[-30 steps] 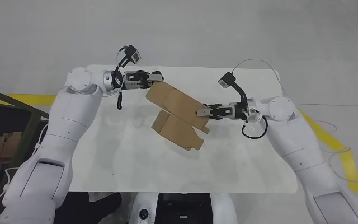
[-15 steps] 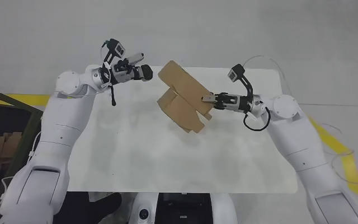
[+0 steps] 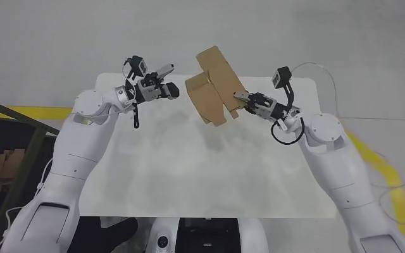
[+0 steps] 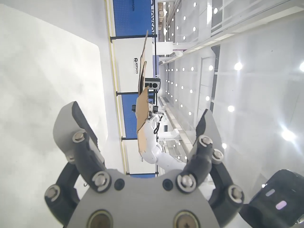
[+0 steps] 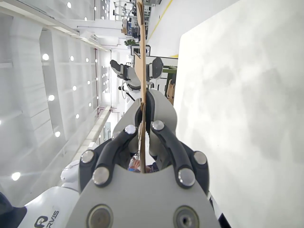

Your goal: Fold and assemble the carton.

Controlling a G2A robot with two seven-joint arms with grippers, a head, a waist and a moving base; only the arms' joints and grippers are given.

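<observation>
Top view: a flattened brown cardboard carton [image 3: 215,82] is held up over the far middle of the white counter [image 3: 190,164], and its far end reaches past the counter's far edge.
Carton axis: the long axis runs from far to near, leaning a little to the right at the near end. A shorter folded panel lies along its left side.
Right gripper [image 3: 238,97]: it grips the carton's right edge, towards the near end.
Right wrist view: the carton [image 5: 142,48] appears edge-on as a thin brown line. The fingers [image 5: 161,110] of the right gripper [image 5: 143,100] are pressed together on it, one on each face of the sheet.
Left gripper [image 3: 174,90]: it sits left of the carton above the far left part of the counter, pointing towards the carton and apart from it.
Left wrist view: the fingers [image 4: 80,129] of the left gripper [image 4: 139,110] are spread wide, with nothing between them. The carton [image 4: 141,129] shows farther off, edge-on, in front of the other arm.
</observation>
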